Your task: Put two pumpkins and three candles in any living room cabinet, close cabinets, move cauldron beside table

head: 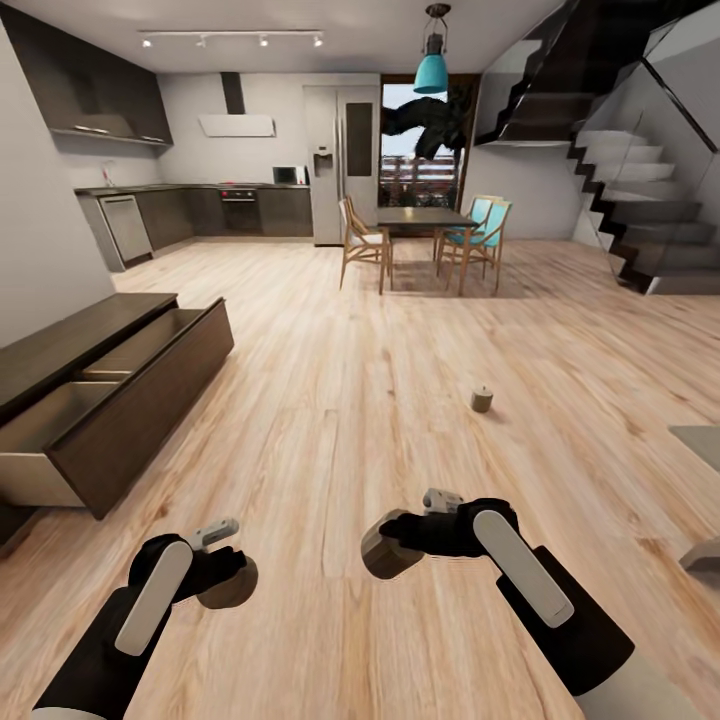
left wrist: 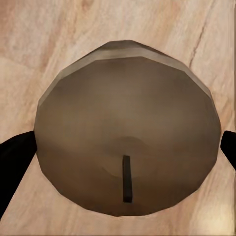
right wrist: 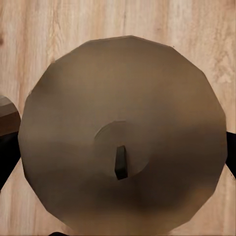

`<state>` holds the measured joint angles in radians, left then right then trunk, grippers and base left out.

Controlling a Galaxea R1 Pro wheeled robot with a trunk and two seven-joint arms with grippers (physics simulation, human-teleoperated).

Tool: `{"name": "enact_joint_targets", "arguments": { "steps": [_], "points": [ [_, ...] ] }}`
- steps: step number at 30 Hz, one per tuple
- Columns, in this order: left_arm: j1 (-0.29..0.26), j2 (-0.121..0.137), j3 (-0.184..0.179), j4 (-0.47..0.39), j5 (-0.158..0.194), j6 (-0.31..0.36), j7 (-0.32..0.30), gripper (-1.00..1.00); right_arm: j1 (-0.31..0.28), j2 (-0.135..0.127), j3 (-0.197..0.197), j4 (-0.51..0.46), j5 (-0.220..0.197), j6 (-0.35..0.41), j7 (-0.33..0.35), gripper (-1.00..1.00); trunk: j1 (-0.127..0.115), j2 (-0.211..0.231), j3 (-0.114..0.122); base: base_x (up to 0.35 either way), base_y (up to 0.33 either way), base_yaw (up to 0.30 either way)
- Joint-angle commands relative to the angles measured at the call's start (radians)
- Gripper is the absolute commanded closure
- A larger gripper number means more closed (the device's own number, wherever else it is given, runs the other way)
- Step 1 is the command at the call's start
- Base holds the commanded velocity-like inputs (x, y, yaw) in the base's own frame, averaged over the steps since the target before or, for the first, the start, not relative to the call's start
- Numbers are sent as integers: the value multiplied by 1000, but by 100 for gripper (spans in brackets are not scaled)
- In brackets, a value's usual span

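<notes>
Much of each held candle is hidden in the head view: the left hand (head: 222, 572) covers the upper part of its candle (head: 228, 588), leaving a rounded brown-grey edge showing below the fingers, and the right hand (head: 398, 545) wraps the back of its candle (head: 386, 556), whose side pokes out toward the left. Both forearms are cut off by the lower edge of the picture.

In the left wrist view the left candle (left wrist: 129, 129) shows its top face and dark wick (left wrist: 127, 179), with a black finger (left wrist: 14, 162) tight against each side; the hand is clamped on it above the wooden floor (left wrist: 29, 34). In the right wrist view the right candle (right wrist: 125, 135) shows likewise, wick (right wrist: 120, 162) near the middle, dark fingers (right wrist: 7, 157) pressed to its flanks, so that hand is clamped on it too. A sliver of another brown object at that picture's edge is too cropped to identify.

The third candle (head: 482, 399) stands upright on the floor (head: 380, 400), well ahead of the right hand and apart from it.

The cabinet (head: 110, 395) lies to the left, ahead of the left hand, with one long drawer pulled open; its pale interior is only partly visible. Further back stands a dining table (head: 425, 218) with chairs.
</notes>
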<state>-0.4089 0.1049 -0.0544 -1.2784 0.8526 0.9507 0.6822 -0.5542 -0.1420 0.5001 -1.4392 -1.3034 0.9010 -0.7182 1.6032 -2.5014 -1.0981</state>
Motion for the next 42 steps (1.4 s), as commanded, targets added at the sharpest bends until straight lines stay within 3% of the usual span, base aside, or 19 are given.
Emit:
{"name": "enact_joint_targets", "arguments": {
  "steps": [1,42],
  "points": [
    [-1,1,-2,-1,10,0,11,100,-1,-1,2,-1,-11,-2,-10,100,0,0,-1,333,0,15],
    [-1,1,-4,0,10,0,10,100,-1,-1,3,0,-11,-3,-12,100,0,0,-1,333,0,1]
  ]
}}
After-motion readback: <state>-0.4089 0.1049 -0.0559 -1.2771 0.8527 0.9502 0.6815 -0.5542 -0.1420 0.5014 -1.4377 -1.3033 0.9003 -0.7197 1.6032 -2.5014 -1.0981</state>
